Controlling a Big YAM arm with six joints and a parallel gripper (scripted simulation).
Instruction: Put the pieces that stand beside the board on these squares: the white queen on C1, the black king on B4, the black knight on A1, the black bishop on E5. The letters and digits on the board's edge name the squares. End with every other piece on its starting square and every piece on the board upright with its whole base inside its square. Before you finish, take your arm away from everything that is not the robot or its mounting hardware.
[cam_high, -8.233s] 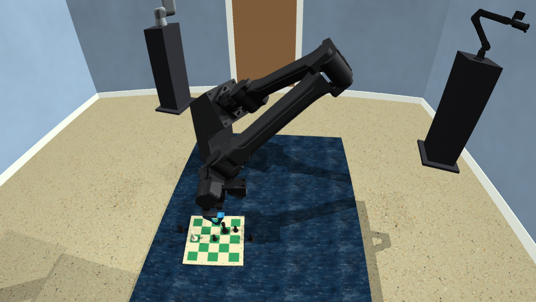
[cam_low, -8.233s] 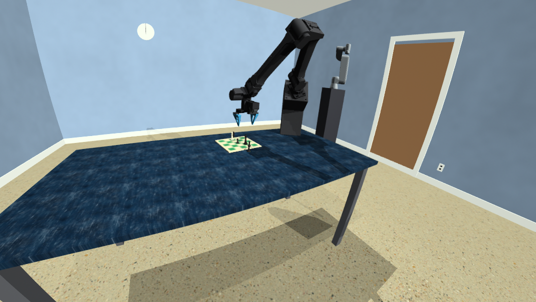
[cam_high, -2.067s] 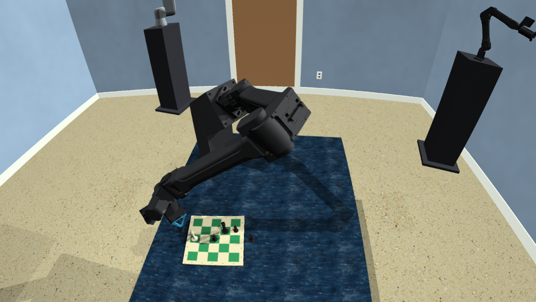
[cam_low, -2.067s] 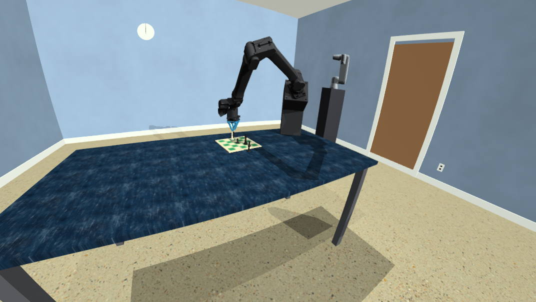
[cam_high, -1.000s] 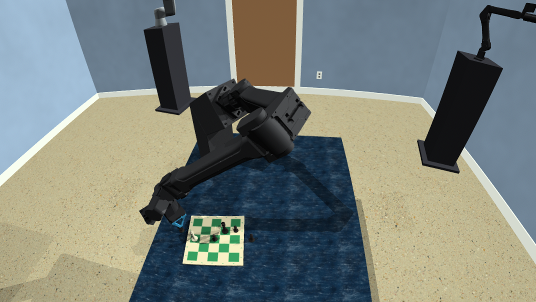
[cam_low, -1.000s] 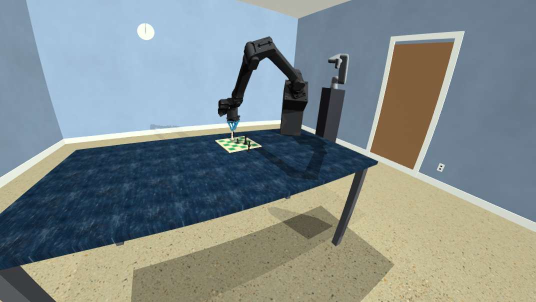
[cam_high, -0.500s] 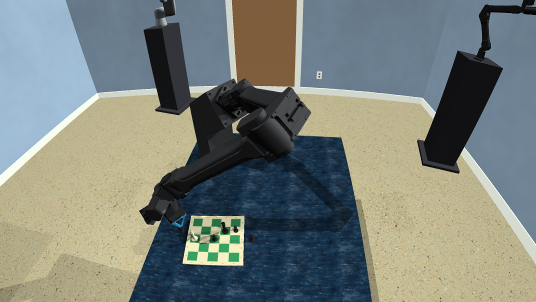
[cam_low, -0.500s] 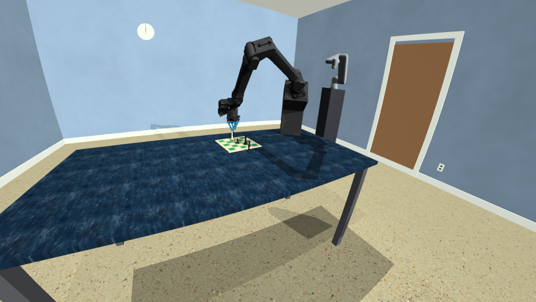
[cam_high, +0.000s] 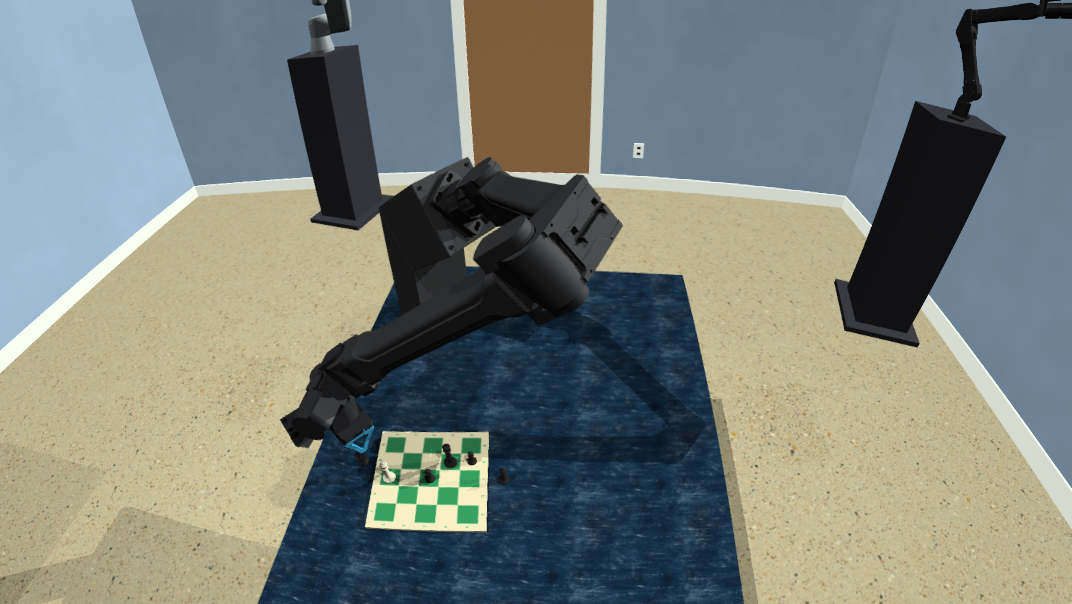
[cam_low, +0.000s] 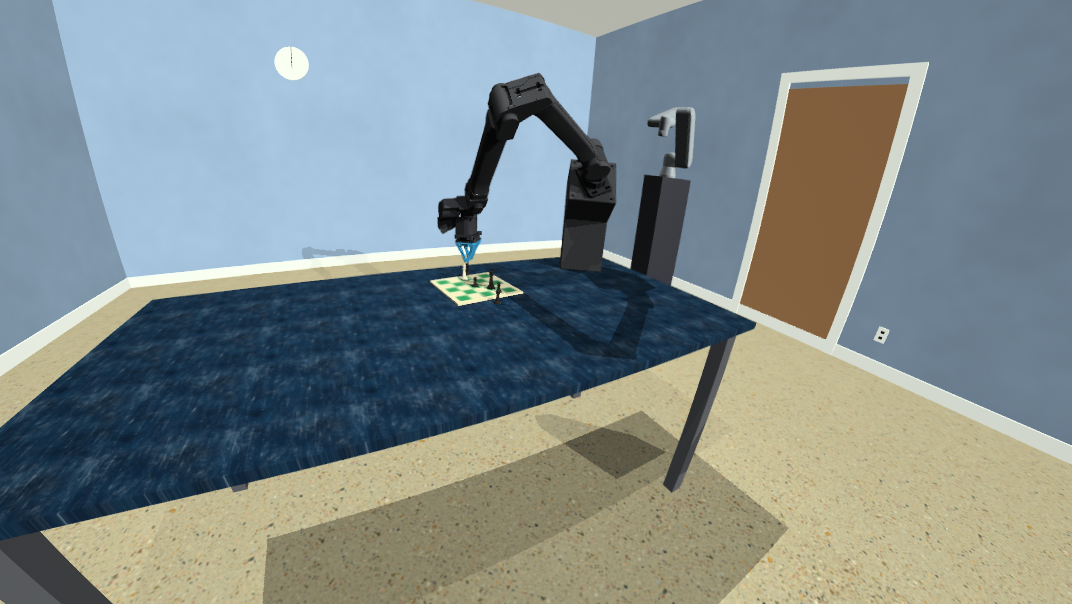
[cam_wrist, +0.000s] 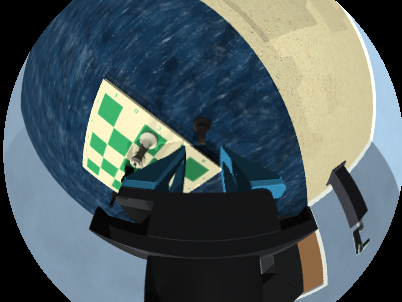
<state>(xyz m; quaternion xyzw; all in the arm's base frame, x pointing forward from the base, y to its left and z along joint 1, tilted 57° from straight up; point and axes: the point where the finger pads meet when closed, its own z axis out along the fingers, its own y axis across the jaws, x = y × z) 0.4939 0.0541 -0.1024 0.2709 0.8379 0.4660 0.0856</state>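
Observation:
My gripper (cam_high: 360, 444) (cam_low: 466, 253) (cam_wrist: 200, 154) hangs low just off the far left corner of the green-and-cream board (cam_high: 420, 517) (cam_low: 465, 299) (cam_wrist: 105, 125). Its blue fingers stand partly open with nothing between them. A small black piece (cam_high: 364, 457) (cam_wrist: 201, 127) stands on the table right below and just beyond the fingertips, beside the board. The white queen (cam_high: 386, 471) (cam_wrist: 141, 149) stands upright in the board's left column. A tall black piece (cam_high: 448, 455) and two small black pieces (cam_high: 471, 456) (cam_high: 429, 474) stand on the board. Another black piece (cam_high: 503, 474) (cam_low: 498, 297) stands off the board's right edge.
The board lies on a dark blue table (cam_high: 525, 375) (cam_low: 300, 360). My arm's base block (cam_high: 408, 240) stands at the table's far end. Two black pedestals (cam_high: 341, 127) (cam_high: 922, 217) with other arms stand on the floor beyond the table.

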